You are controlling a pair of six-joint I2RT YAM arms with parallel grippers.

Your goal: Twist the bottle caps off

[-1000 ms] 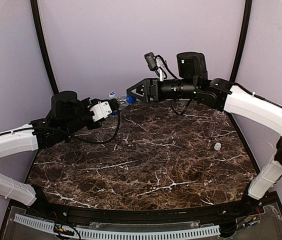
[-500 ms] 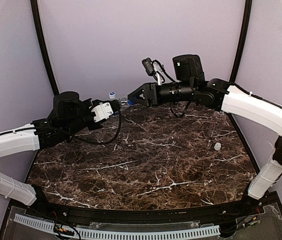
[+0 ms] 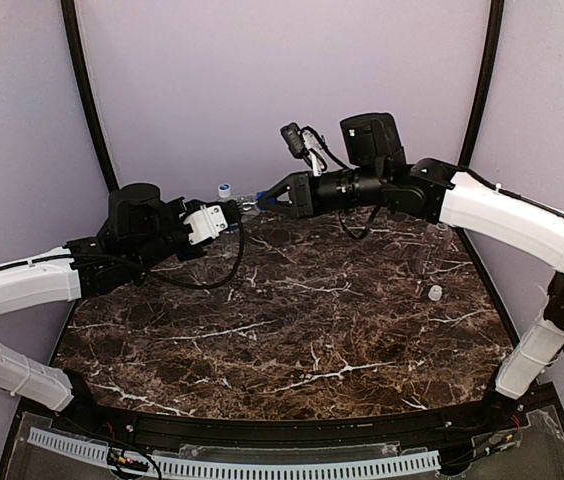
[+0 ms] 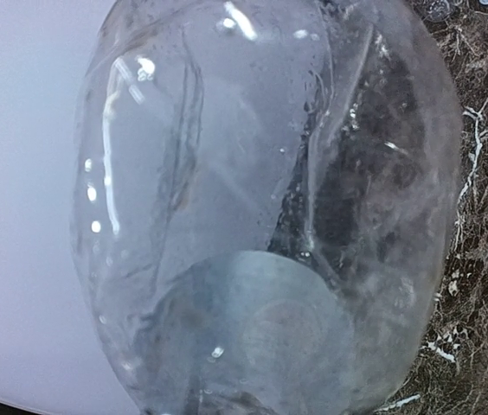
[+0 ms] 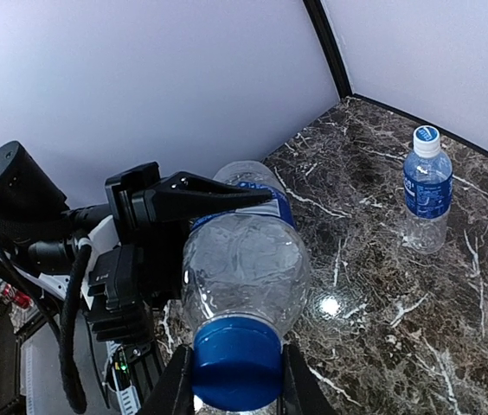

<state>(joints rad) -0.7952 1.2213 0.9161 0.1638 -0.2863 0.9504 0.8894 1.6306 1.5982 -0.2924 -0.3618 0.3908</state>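
A clear bottle with a blue label (image 5: 246, 259) is held lying sideways above the table's back edge. My left gripper (image 3: 230, 213) is shut on its body; one black finger (image 5: 214, 197) lies across the label. The bottle's clear base (image 4: 261, 216) fills the left wrist view and hides those fingers. At the neck end, my right gripper (image 5: 235, 385) is shut on the dark blue cap (image 5: 235, 363), a finger on each side. From above, the right gripper (image 3: 260, 204) meets the bottle's neck.
A water bottle (image 5: 427, 194) with a blue label and a pale cap (image 5: 427, 136) stands upright near the back wall, also in the top view (image 3: 224, 191). A small white cap (image 3: 435, 293) lies on the marble table (image 3: 292, 330) at the right, near a faint clear bottle (image 3: 439, 243).
My right gripper has moved down a little at the bottle's neck and gone from open to shut on the dark blue cap. The left arm has held the bottle still.
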